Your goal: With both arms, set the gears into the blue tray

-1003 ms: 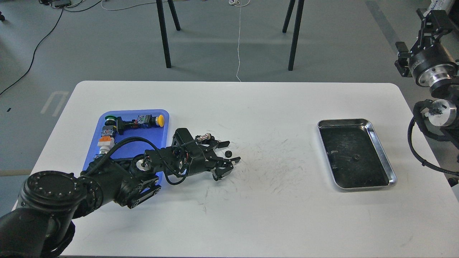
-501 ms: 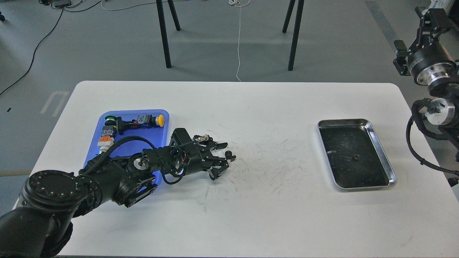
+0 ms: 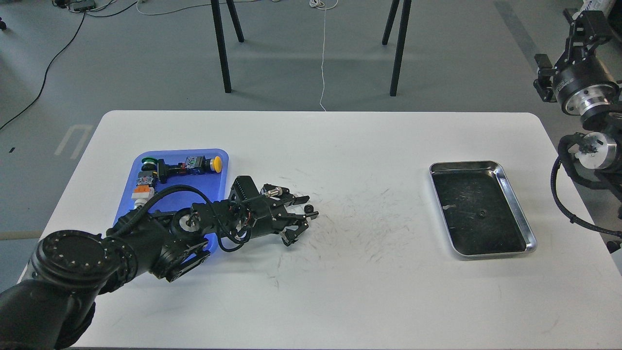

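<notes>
Change since earlier frames: left gripper drawn back slightly toward the blue tray, with the gap between its fingers narrowed; right arm shifted only a little at the frame's right edge.
Left gripper: fingers found partly open about a gear; grip appeared not closed on it, contact itself too small to confirm fully.
Gear, left: tiny, black, round; sat between the fingertips, just above or on the table, right of the blue tray and outside it.
Gear, right: second gear lay on the dark floor of the steel tray, well apart from the blue tray.
Right gripper: seen dark and partly cut off at the upper right; opening could not be told.
Blue tray: bright blue plastic, shallow, rounded corners, low rim; near edge hidden under the left arm.
Tray contents: push-button parts, one with a yellow cap, one with a green ring; no gear made out among them.
Steel tray: shiny metal rim, scuffed black floor, rectangular with rounded corners.
Table: white, smooth, rounded corners; many fine dark scratch marks across the middle.
Arms: black jointed housings, silver joint rings, loose black cables.
</notes>
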You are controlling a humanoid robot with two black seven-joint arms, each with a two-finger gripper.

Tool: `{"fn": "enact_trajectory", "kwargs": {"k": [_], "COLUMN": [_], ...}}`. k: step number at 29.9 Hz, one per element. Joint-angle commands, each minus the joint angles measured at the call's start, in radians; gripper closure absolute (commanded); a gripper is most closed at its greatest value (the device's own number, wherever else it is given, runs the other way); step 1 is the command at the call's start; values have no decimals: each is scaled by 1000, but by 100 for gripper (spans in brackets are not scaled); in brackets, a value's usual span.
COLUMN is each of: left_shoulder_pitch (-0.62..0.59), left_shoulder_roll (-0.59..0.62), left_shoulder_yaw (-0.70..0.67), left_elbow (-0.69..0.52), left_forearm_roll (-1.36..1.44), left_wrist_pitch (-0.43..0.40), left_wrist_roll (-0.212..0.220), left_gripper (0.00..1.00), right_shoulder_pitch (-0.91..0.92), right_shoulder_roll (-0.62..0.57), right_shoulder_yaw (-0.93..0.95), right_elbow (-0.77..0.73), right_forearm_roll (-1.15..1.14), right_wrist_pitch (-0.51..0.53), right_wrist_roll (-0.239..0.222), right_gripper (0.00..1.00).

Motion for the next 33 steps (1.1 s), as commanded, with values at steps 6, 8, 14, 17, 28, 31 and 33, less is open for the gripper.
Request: {"fn": "enact_trajectory", "kwargs": {"k": [6,8,14,17,28,31,33], "left_shoulder_pitch": [0,0,3,5,-1,-4,-10], "left_shoulder_roll": [-1,-1,-1,-1,0,2,2], "left_shoulder_yaw": [2,2,2,2,-12,-18,-16], "left_elbow": [0,0,0,0,0,-3,-3], "left_forearm_roll": [2,2,0,0,-18,-35,-73], "left_wrist_pitch": [-2,-2,-2,-4,-2,-2,-2], "left_wrist_roll": [-1,-1,-1,-1,-1,-1,-1], "left_gripper": [66,67,70,72,76,76,76], "right_shoulder_pitch": [-18,-23,-38,-40,-54,-57,-57], "right_shoulder_roll": [12,14,17,17,31,37,40], "right_shoulder_yaw": [-2,-3,-3,-3,-45,-45,-45], "right_elbow": [3,6,24,24,23,24,24], "right_forearm_roll": [-3,-5,-5,-5,-5,-5,-5], "right_wrist_pitch": [2,2,2,2,2,2,2], "right_wrist_roll": [0,0,0,0,0,0,0], "right_gripper": [2,2,2,2,2,2,2]}}
